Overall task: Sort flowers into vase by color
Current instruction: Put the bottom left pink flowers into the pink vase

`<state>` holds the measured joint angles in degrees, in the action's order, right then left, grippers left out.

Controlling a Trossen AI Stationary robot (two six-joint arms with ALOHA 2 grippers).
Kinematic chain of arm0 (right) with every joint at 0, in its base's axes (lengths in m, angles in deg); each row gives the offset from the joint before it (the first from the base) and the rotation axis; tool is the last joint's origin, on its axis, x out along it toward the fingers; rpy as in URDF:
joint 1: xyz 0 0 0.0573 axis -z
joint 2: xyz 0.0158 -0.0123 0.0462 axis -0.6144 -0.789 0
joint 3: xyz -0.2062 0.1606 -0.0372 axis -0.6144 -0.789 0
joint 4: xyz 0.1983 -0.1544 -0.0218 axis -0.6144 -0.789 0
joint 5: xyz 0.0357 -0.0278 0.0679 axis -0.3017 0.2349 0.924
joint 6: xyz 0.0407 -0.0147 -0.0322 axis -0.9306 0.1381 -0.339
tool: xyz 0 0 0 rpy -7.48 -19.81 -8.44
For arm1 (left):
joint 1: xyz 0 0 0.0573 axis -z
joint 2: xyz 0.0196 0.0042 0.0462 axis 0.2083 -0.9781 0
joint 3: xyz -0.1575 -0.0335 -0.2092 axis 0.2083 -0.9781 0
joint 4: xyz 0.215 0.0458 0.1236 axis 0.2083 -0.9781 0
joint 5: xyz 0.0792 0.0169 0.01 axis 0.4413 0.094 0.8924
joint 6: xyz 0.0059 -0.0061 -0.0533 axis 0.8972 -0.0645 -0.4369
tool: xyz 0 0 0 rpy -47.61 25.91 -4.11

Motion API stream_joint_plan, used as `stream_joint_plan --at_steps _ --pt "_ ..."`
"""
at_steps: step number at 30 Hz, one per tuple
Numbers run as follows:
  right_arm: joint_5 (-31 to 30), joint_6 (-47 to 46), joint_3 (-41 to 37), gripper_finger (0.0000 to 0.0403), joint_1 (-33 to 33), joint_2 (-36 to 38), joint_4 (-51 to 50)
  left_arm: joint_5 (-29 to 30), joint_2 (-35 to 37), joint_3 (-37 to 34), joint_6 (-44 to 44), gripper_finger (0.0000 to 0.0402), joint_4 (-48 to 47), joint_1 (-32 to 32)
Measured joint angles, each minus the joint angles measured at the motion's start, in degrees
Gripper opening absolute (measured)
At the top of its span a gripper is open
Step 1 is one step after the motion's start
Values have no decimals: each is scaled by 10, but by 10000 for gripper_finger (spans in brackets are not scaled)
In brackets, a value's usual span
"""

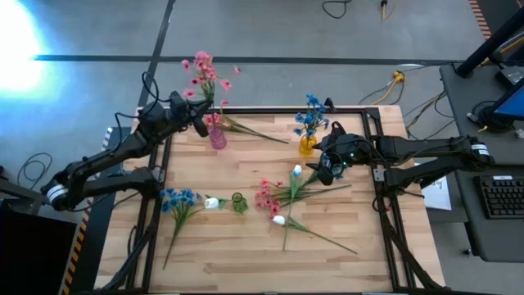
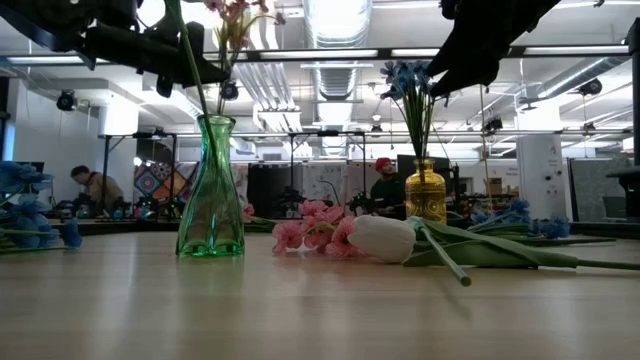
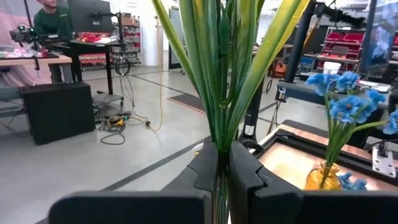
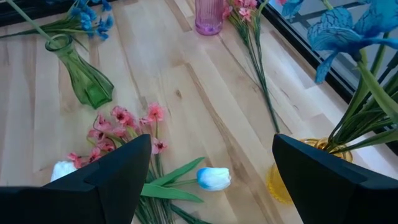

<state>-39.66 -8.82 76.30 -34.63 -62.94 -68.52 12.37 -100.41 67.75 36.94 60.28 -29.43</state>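
My left gripper is shut on a pink flower sprig just beside the pink vase at the table's far left. Whether its stem's lower end is inside the vase, I cannot tell. My right gripper hovers open next to the yellow vase, which holds blue flowers, and above a white tulip. A green vase stands mid-table. Blue flowers, pink flowers and white tulips lie flat on the wood. My left gripper pinches the sprig's bundle of green stems and leaves between its two fingers. The fingers come in level and lie across the stems. The sprig stands upright, blossoms high above the fingers; the part below the fingers is hidden by the gripper.
Another pink sprig lies beside the pink vase. A black metal frame edges the table. In the low view the green vase stands in front of the held stem. People sit at desks in the room behind.
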Motion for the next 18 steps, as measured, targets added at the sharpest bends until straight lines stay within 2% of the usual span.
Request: stream_joint_plan --at_steps 8,18 --pt "0 2 0 327 0 0 0 1 -6 -10 4 0 12 0" --pt "0 2 0 327 0 0 0 0 -6 -100 -8 0 131 0"
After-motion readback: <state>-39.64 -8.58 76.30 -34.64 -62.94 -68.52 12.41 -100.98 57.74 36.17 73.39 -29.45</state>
